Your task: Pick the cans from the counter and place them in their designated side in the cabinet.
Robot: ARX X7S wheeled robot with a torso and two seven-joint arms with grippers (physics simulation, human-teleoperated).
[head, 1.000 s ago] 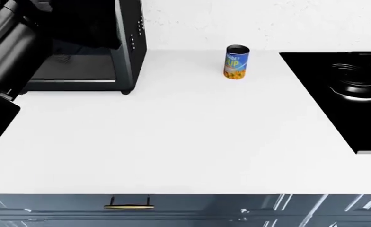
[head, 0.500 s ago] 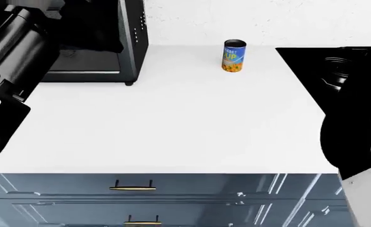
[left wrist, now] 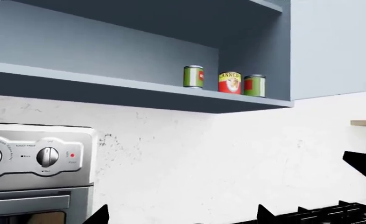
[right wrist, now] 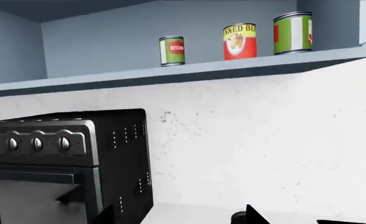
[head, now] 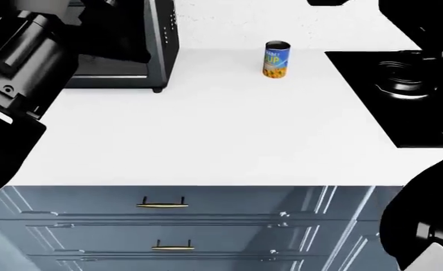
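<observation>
A blue-and-yellow can stands upright at the back of the white counter; its dark top shows in the right wrist view. On the cabinet shelf stand a green can, a red-and-yellow can and another green can. The left wrist view shows the same three: green, red-and-yellow, green. My left gripper and right gripper are both open and empty, held above the counter and facing the wall.
A black toaster oven stands at the counter's back left. A glossy black hob lies at the right. Blue drawers with brass handles are below the counter's front edge. My arms fill the head view's left edge and lower right corner.
The head view has shifted: the counter now sits higher in the frame and more of the drawers shows. My right arm has moved, now showing at the top right and lower right corner.
</observation>
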